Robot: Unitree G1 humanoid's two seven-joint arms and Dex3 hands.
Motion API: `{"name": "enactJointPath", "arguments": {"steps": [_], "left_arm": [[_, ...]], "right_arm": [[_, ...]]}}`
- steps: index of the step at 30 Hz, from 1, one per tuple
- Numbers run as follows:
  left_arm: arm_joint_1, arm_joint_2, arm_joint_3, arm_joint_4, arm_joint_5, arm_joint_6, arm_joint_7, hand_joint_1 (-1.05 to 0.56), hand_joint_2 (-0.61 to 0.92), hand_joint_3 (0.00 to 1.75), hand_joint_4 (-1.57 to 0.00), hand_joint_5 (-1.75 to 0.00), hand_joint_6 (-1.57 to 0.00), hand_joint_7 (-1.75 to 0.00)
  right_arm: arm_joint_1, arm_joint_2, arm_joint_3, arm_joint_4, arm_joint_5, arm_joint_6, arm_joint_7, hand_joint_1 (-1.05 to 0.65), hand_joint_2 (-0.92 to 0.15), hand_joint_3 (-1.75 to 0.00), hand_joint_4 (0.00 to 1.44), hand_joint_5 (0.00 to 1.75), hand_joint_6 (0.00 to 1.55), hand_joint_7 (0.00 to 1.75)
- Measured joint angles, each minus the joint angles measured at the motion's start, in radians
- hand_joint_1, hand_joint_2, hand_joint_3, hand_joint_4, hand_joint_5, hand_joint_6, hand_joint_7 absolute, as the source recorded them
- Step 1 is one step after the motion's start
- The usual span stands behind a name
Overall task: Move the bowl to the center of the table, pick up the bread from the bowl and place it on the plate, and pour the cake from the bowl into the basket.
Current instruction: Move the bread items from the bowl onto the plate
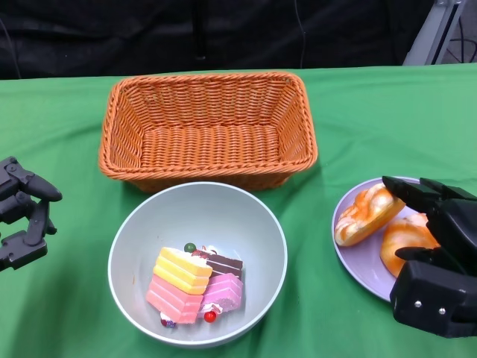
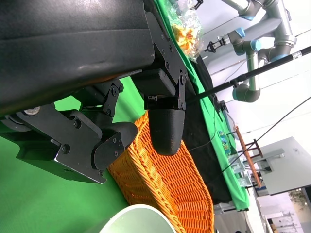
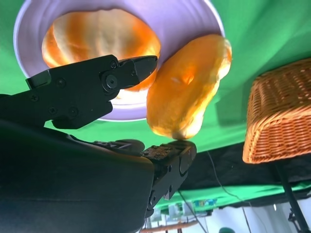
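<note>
Right hand [image 1: 436, 257] sits lowest in the head view, hovering over the purple plate [image 1: 365, 262] with its fingers [image 3: 138, 68] spread. It grips nothing: in the right wrist view one fingertip looks to be just touching the end of the nearer bread roll [image 1: 367, 214], but nothing's pinched. Both rolls are on the plate, the second bread roll [image 1: 406, 240] partly hidden under the hand. But the bread step isn't quite done.

After that comes the pour. The grey bowl [image 1: 246, 212] sits mid-table, right in front of the orange basket [image 1: 209, 130], nearly touching it, and the cake slices [image 1: 194, 283] are piled in the bottom with a few little berries. The basket has nothing in it.

Left hand [image 1: 22, 212] hangs off to the side over the green cloth [image 1: 67, 298], well apart from the bowl, fingers loosely apart and holding nothing.

The pour probably calls for a hand to get a solid grip on the bowl's rim, lift, and tip it over the basket's near wall.
</note>
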Motion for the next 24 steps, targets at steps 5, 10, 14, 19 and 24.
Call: {"name": "enactJointPath", "arguments": {"steps": [5, 10, 14, 19, 24], "left_arm": [[0.000, 0.000, 0.001, 0.000, 0.001, 0.000, 0.000, 0.10, 0.64, 1.06, -0.79, -1.66, -0.72, -1.41], [0.000, 0.002, 0.001, 0.004, 0.002, -0.001, 0.000, 0.09, 0.64, 1.06, -0.78, -1.67, -0.71, -1.41], [0.000, 0.003, 0.001, 0.006, 0.002, -0.001, 0.000, 0.08, 0.63, 1.06, -0.78, -1.66, -0.71, -1.41], [0.000, 0.003, 0.001, 0.006, 0.002, -0.001, 0.000, 0.08, 0.62, 1.07, -0.79, -1.66, -0.71, -1.41], [0.000, 0.003, 0.001, 0.006, 0.002, -0.001, 0.000, 0.06, 0.62, 1.07, -0.78, -1.66, -0.71, -1.42]], "right_arm": [[0.008, 0.000, -0.005, -0.070, 0.010, 0.041, 0.048, -0.26, -0.89, 0.00, 0.02, 0.00, 0.18, 0.00], [0.022, 0.000, -0.011, -0.158, 0.009, 0.089, 0.081, -0.29, -0.91, -0.01, 0.02, 0.01, 0.20, 0.01], [0.039, -0.001, -0.011, -0.222, 0.008, 0.121, 0.114, -0.32, -0.92, -0.01, 0.04, 0.02, 0.22, 0.01], [0.049, -0.006, -0.012, -0.265, 0.004, 0.143, 0.148, -0.33, -0.92, -0.01, 0.07, 0.03, 0.23, 0.01], [0.057, -0.013, -0.019, -0.275, 0.002, 0.155, 0.169, -0.33, -0.92, -0.01, 0.10, 0.04, 0.25, 0.01]]}}
